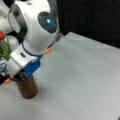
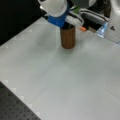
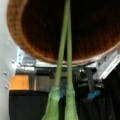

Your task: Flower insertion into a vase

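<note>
Stems (image 3: 65,50): two green ones fill the wrist view closest to the lens, thick and pale at the bottom, thinning as they run up over the vase (image 3: 50,32) rim and into its dark inside. Rim is brown, wood-like, curved across the top half of that view. Past the rim: white surface at left, an orange patch and dark clutter lower down, too blurred to name.

In both front views the vase (image 1: 27,88) stands upright on the grey table (image 1: 82,82); in a front view it sits at lower left, in a front view (image 2: 68,37) at top centre. Straight-sided, no handle.

Gripper (image 1: 17,76) is right over the vase mouth, blue block just above the rim; wrist and white arm (image 1: 35,27) rise from it toward that view's top left. Gripper (image 2: 68,23) likewise sits on top of the vase, covering its opening. Fingers: cannot tell whether apart or together, they're hidden by the wrist body.

Left of the vase, at the edge: green leaves (image 1: 6,50) and a red bit, beside the arm.
</note>
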